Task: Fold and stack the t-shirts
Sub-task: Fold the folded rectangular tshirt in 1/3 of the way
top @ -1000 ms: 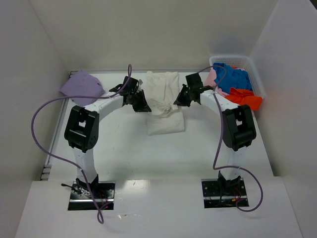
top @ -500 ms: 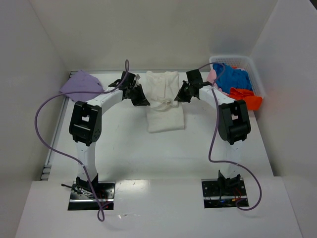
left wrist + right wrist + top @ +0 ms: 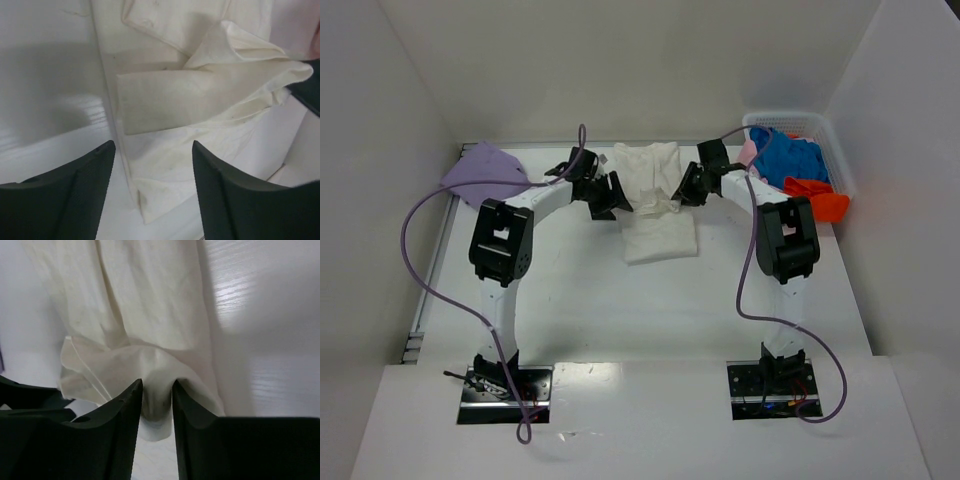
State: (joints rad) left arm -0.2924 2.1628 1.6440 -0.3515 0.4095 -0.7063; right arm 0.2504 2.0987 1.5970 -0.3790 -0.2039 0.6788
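1. White walls (image 3: 400,150) are hemming in the tabletop (image 3: 650,310) on its left, far and right sides, while bare surface is lying open across the near half.
2. A lavender t-shirt (image 3: 483,172) is lying in the far-left corner. A white mesh basket (image 3: 800,118) is filling the far-right corner, holding a blue t-shirt (image 3: 790,160), an orange-red t-shirt (image 3: 817,203) and a pale pink t-shirt (image 3: 748,153).
3. The off-white t-shirt (image 3: 658,235) is lying at the far middle, well apart from both corners. Its near part is resting flat, and a bunched fold is rising in the middle.
4. The right jaws are standing narrow, with their fingers (image 3: 120,435) opening around that fold at the shirt's right side.
5. The left jaws are gaping wide and gripping nothing. The raised fold is hanging just ahead of their fingers (image 3: 82,200), and flat cloth is lying below the gap.
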